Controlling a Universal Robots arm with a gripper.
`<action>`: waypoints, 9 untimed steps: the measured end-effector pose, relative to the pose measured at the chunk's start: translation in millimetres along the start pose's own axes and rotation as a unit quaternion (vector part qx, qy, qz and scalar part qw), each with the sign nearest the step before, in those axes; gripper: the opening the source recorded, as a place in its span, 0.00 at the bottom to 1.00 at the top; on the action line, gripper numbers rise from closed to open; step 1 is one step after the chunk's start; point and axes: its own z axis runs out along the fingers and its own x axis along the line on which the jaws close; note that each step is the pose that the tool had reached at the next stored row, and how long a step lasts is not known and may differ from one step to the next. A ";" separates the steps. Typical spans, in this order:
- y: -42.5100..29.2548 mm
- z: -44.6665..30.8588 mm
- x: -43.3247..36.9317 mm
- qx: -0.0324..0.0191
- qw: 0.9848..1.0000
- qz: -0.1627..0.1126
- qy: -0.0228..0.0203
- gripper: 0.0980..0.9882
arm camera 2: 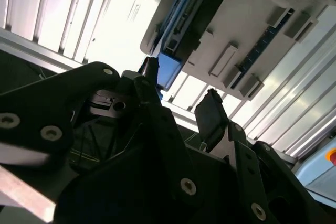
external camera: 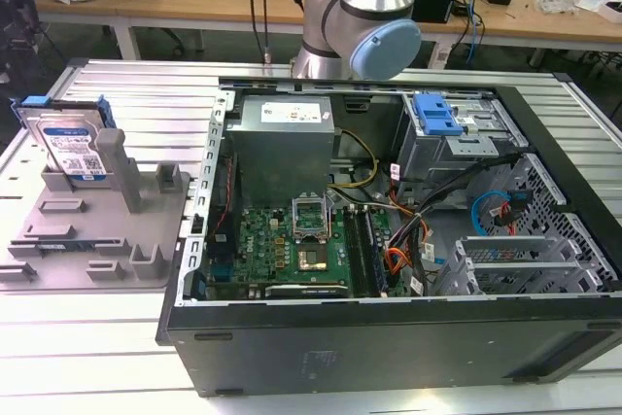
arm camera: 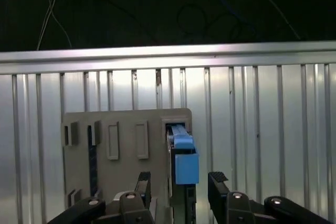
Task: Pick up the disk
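First wrist view: tool (arm camera: 181, 181) gapes empty toward the upright disk (arm camera: 185, 161); exterior view: barcode label (external camera: 78, 156), print illegible.

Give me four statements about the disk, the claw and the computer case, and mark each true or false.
1. The disk stands on edge in the grey holder. True.
2. The claw is shut on the disk. False: it is open, its fingers apart on either side of the disk's blue end.
3. The computer case lies open, with its circuit board showing. True.
4. The disk sits inside the computer case. False: it is outside the case, in the holder at the exterior view's left.
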 end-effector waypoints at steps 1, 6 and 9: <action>2.3 0.3 -0.5 0.000 1.000 0.000 0.000 0.52; 4.1 0.7 -0.6 0.000 1.000 0.000 0.001 0.52; 4.0 0.8 -0.6 0.000 1.000 0.000 0.001 0.52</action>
